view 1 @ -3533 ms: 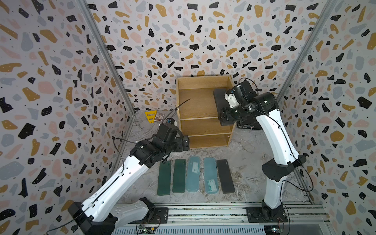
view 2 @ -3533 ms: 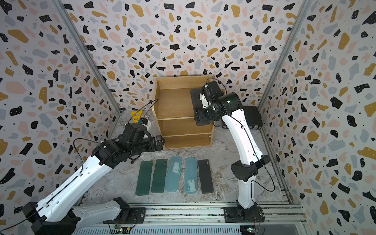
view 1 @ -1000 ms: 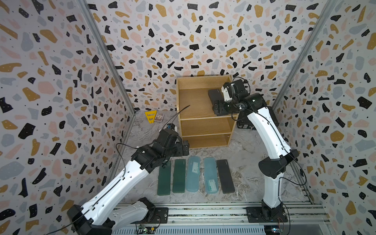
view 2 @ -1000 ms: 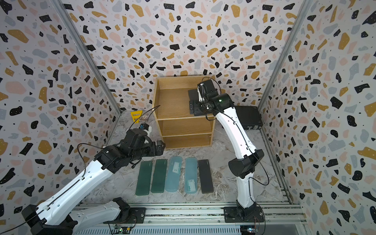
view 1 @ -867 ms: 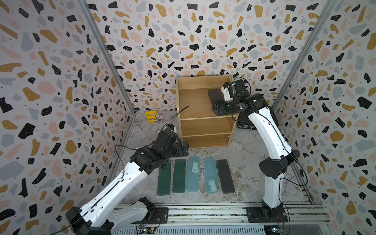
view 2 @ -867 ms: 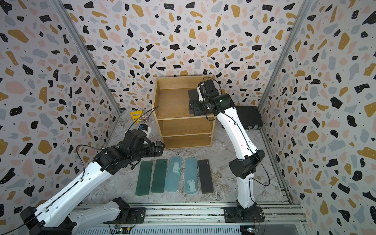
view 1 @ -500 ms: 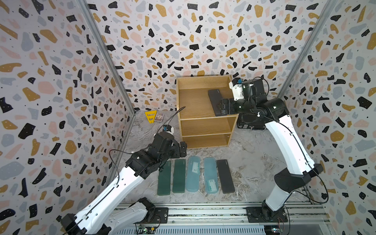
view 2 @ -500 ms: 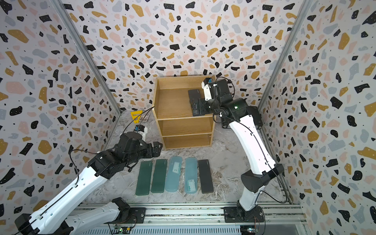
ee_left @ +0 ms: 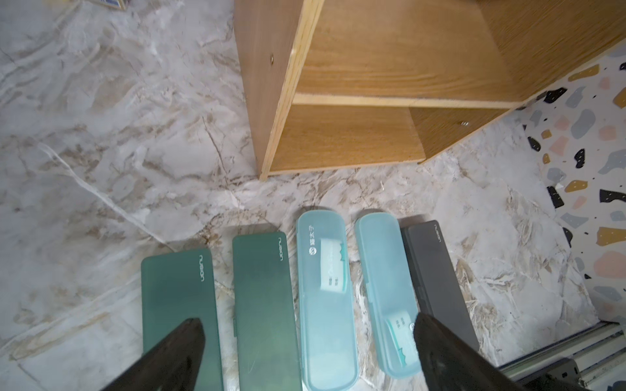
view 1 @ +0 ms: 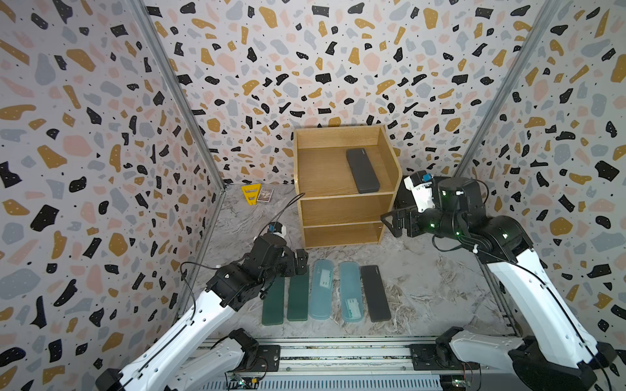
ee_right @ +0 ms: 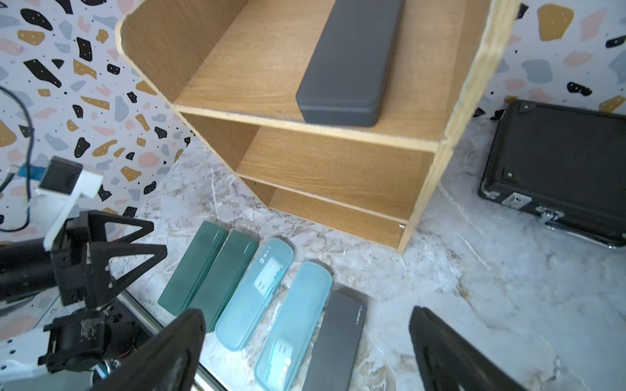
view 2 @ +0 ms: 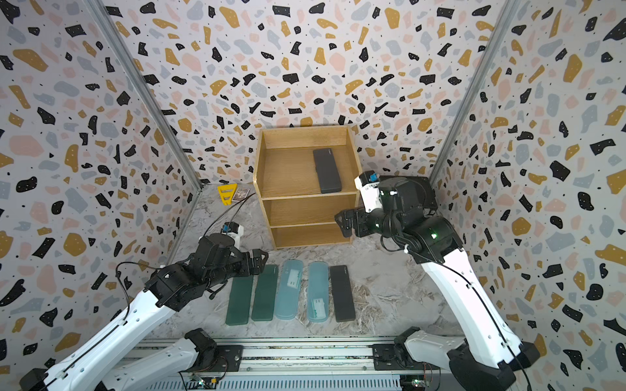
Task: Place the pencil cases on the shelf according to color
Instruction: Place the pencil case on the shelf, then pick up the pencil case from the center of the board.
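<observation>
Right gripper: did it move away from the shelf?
Yes. The right gripper has pulled back from the top level of the shelf, down and out to beside its right side panel, leaving the dark case there.

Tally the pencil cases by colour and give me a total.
Dark green cases: 2
Light blue cases: 2
Dark grey cases: 2, one already on the top tier of the shelf
Total: 6
</observation>
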